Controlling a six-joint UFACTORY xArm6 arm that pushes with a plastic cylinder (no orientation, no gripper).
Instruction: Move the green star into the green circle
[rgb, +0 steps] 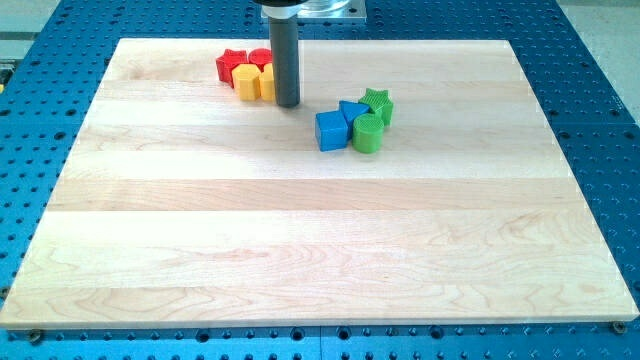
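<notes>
Nearest the camera lies only bare pale wood, the wide maple-coloured counter (300, 260) resting on a blue perforated base (600, 90). Further up, just right of centre, four blocks huddle: a blue cube (330, 131), a blue triangular block (352, 111) touching it, a green cylinder (the task's "green circle") (367, 133) at the cluster's lower right, and the green star (377, 103) just above that cylinder, touching or nearly touching it.

At the view's upper left sits a second cluster: a red star-shaped block (231, 64), a red block (260, 57) of unclear shape, a yellow block (246, 81) and another yellow block (266, 83) partly hidden behind the rod. My tip (287, 103) stands against that yellow block's right side, well apart from the green star and left of the blue pair. This tool is a plain dark rod with nothing to spread or pinch, so it holds nothing.

Judging from this layout, the star needs only a short nudge toward the view's bottom. The risk is the approach: coming straight across from the left would plough into the blue triangular block and shove the whole cluster, cylinder included. A push off the star's centre could spin it past the cylinder. Leaving carelessly may also drag the yellow block.
</notes>
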